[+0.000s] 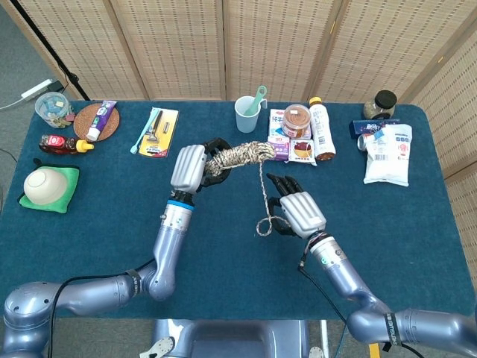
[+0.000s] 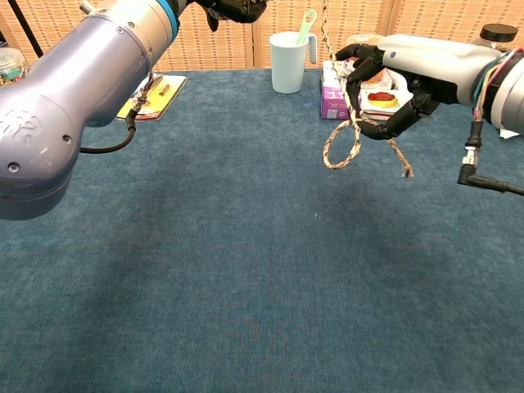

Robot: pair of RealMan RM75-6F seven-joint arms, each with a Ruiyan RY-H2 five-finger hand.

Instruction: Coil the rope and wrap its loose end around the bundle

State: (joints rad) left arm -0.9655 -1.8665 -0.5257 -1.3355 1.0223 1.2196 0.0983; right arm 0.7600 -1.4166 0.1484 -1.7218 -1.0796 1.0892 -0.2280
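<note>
The rope is already coiled into a fat bundle, and the left hand holds it up in the air above the blue tabletop. Its fingers are wrapped around one end of the bundle. One loose end hangs down from the other end of the bundle and makes a small loop at the bottom.

The right hand is lower down, and its fingers are curled around that hanging piece, just above the loop. In the chest view the short tail pokes out under the hand.

So I think the coiling part is done and the wrapping part is going on now. Some turns look like they go across the bundle, but I cannot tell how many.

Next, I think the right hand has to carry the loose end up and around the bundle while the left hand keeps the bundle firm. The rope should be pulled snug, or the wraps may slip off. Not much loose rope is left, so the end may need tucking in soon.

At the back of the tabletop are a cup with a green thing in it, some boxes and bottles, a white bag, a yellow card with a razor, and a tube on a round mat. There is print on these, but it is too small to read
</note>
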